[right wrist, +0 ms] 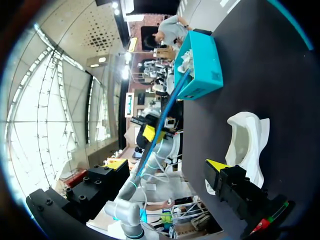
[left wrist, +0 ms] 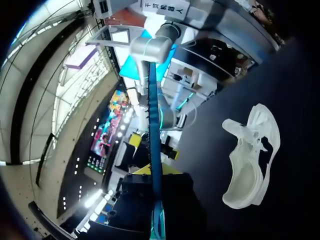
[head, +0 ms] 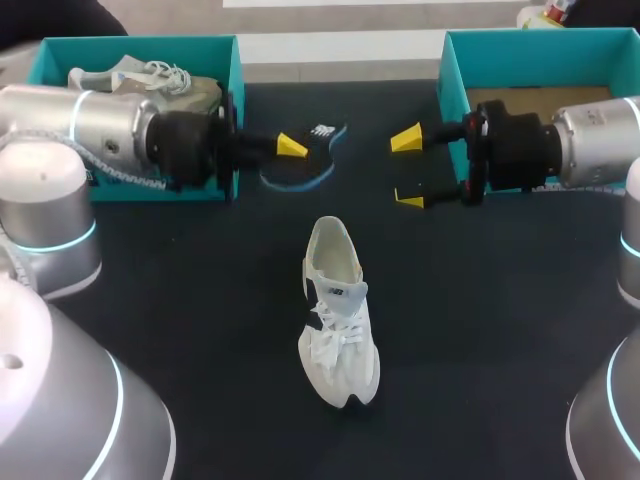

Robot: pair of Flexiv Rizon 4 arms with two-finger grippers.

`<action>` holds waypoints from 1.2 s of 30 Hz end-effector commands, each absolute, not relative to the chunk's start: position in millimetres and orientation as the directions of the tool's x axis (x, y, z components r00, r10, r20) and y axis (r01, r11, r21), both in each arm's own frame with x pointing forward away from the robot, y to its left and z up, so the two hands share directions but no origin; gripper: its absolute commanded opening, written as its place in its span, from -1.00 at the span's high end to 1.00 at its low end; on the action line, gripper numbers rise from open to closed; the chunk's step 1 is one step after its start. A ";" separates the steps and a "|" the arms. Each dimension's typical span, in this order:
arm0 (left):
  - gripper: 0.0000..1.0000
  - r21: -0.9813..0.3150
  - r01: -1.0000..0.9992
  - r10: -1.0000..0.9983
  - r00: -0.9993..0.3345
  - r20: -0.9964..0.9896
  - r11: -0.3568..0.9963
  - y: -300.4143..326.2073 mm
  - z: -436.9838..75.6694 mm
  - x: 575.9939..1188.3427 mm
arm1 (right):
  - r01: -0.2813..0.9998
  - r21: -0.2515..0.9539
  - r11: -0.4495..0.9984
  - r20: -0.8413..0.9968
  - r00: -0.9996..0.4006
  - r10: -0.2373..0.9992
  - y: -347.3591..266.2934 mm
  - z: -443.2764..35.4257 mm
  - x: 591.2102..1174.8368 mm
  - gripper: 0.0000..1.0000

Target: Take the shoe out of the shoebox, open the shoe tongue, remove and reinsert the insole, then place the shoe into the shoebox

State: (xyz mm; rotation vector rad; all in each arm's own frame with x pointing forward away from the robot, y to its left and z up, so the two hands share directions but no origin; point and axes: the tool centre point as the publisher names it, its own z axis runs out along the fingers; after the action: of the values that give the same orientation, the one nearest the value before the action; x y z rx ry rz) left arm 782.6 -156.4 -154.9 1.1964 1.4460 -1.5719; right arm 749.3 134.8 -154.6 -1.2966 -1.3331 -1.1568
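Well beyond the shoe (head: 338,312), the left hand (head: 290,146) grips the insole (head: 312,158).

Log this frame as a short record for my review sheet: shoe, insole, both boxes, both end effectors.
shoe: white shoe upright on the table, outside both boxes
insole: dark, blue-edged insole, out of the shoe, held above the table
left end effector: shut on the insole
right end effector: open, empty, facing the insole
left shoebox: holds another shoe
right shoebox: no shoe visible inside
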 end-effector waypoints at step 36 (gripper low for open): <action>1.00 0.033 0.999 0.048 0.034 -0.998 -0.037 -214.3 -185.9 811.6 | 0.999 0.010 0.031 0.994 -0.013 0.107 177.5 -166.5 755.9 -0.93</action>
State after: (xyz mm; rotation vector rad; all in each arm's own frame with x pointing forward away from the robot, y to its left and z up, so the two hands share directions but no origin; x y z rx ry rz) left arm 806.8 -204.0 -182.2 1.2916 1.2098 -1.1865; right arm 751.5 171.5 -164.5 -1.2630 -1.3098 -1.1445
